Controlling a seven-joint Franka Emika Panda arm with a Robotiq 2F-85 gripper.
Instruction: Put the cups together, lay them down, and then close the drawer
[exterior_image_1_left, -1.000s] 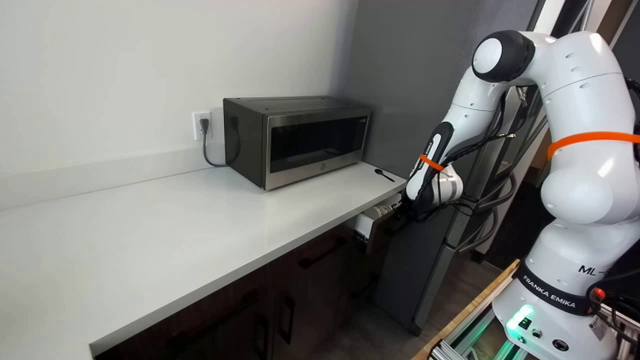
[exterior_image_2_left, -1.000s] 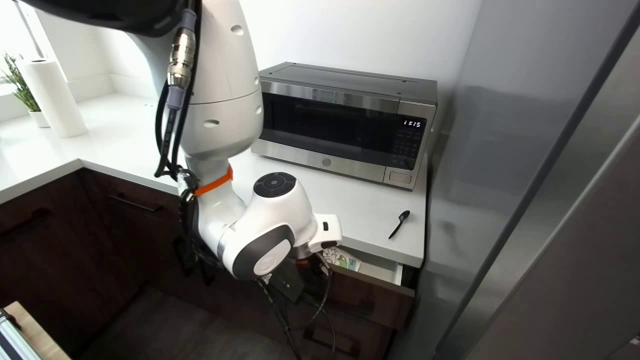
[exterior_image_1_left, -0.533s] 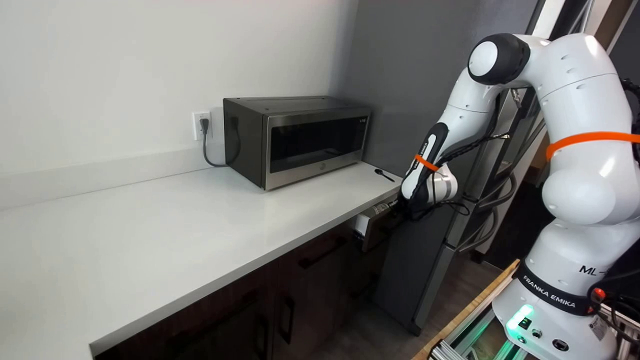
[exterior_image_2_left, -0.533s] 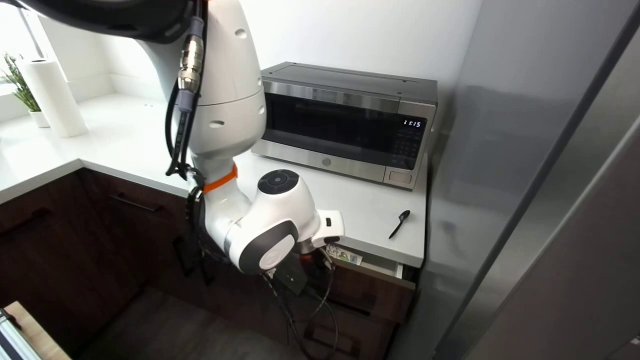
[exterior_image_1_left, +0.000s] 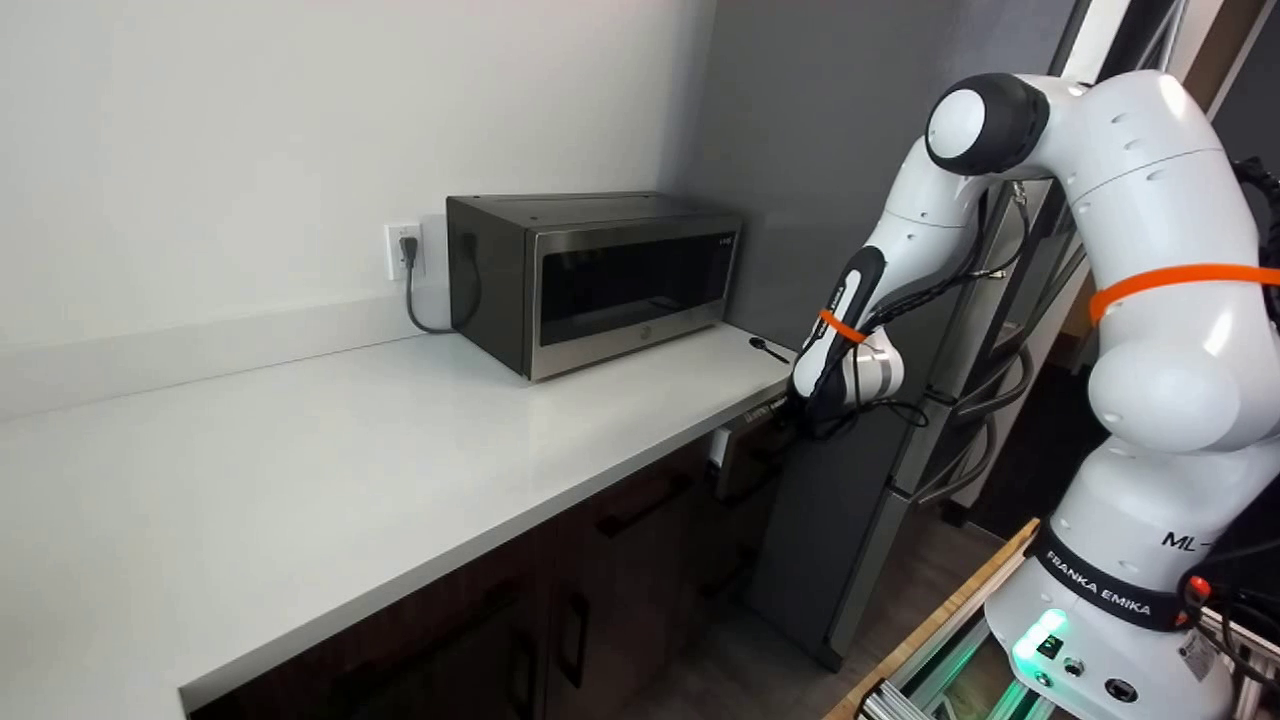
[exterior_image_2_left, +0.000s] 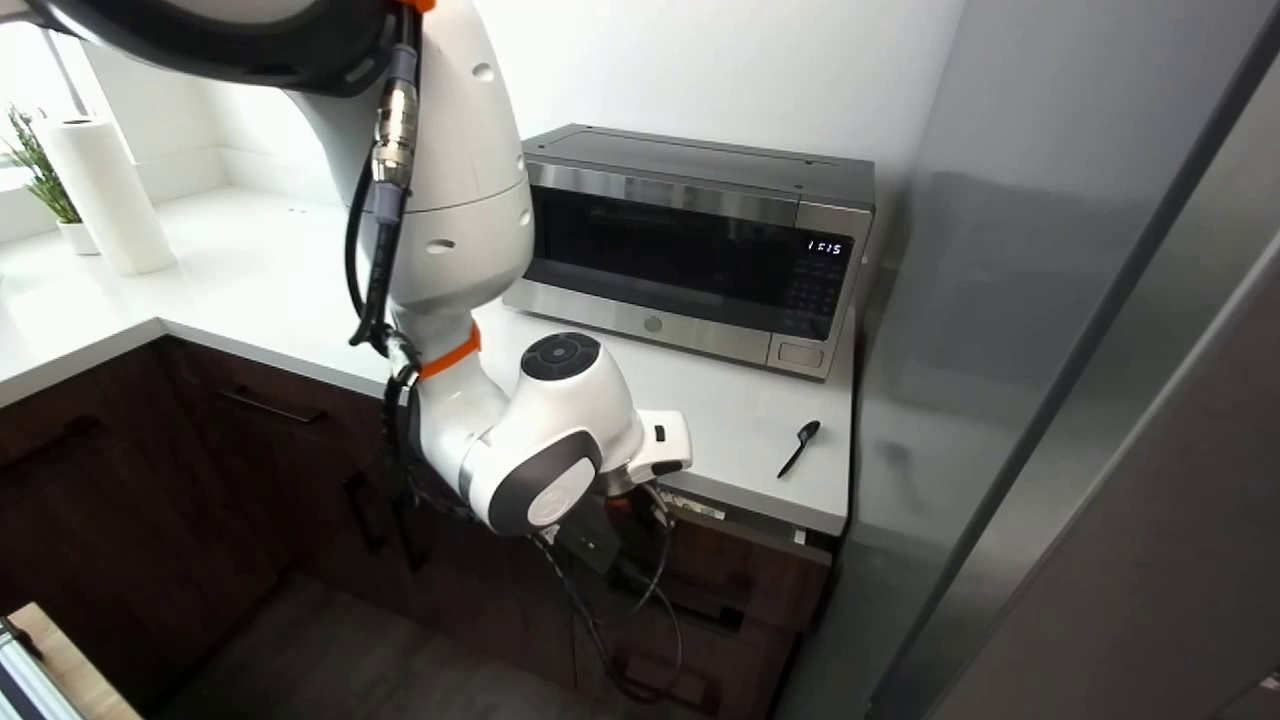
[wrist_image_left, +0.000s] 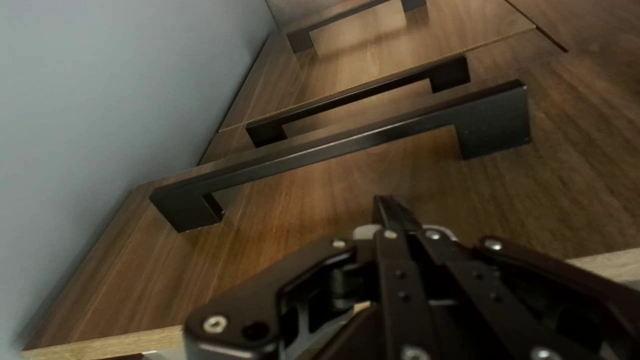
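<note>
The drawer's dark brown front (exterior_image_2_left: 750, 565) stands slightly out from under the counter; its front (exterior_image_1_left: 750, 455) and a bit of pale inner side show in an exterior view too. In the wrist view the wooden front (wrist_image_left: 310, 220) with a long dark handle fills the middle. My gripper (wrist_image_left: 392, 202) is shut and empty, fingertips at the drawer front beside the handle; whether they touch it I cannot tell for sure. In both exterior views the fingers are mostly hidden behind the wrist and cables. The cups do not show; they are hidden or out of view.
A patterned item (exterior_image_2_left: 695, 507) shows in the drawer gap. The microwave (exterior_image_2_left: 680, 250) stands on the white counter (exterior_image_1_left: 350, 480). A black spoon (exterior_image_2_left: 800, 447) lies near the counter's edge. The grey fridge side (exterior_image_2_left: 960, 400) is close beside the drawer. More handles (wrist_image_left: 360, 100) lie beyond in the wrist view.
The drawer has slid further in under the counter, its opening now a thin gap. The arm has moved toward the counter along with it.
</note>
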